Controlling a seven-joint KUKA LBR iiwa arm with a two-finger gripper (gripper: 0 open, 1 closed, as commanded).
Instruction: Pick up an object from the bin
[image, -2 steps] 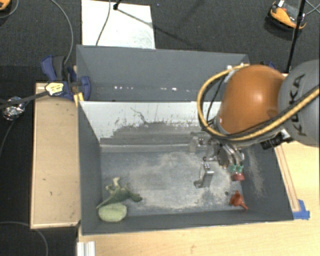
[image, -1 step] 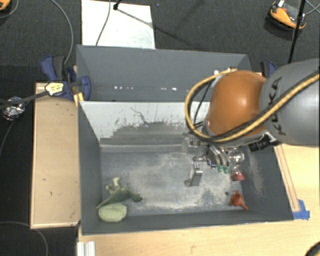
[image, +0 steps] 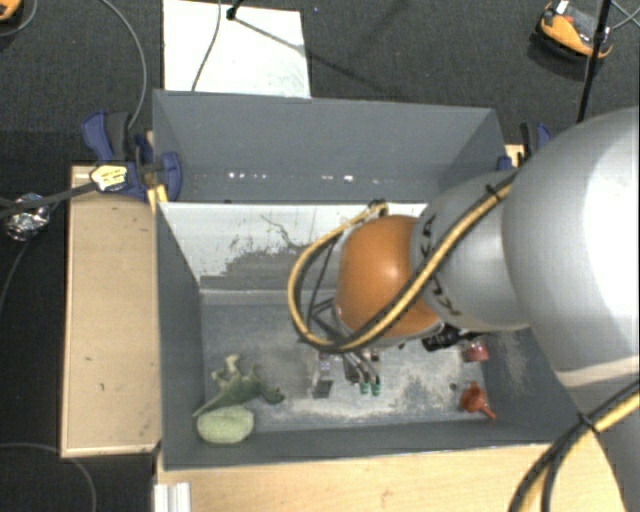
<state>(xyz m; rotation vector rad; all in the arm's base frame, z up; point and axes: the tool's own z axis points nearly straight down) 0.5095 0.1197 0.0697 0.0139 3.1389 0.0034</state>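
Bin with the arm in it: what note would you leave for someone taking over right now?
Gripper: low over the bare bin floor, about the middle, fingers apart, nothing between them.
Things: green leafy toy and pale green lump in the near left corner; red piece near right, smaller reddish bit just beyond it.
Done: nothing picked yet.
Left: close on one thing, lift it out.

The arm (image: 560, 250) reaches in from the right, orange-covered wrist (image: 380, 275) angled down, pincer (image: 345, 383) low, fingers apart.
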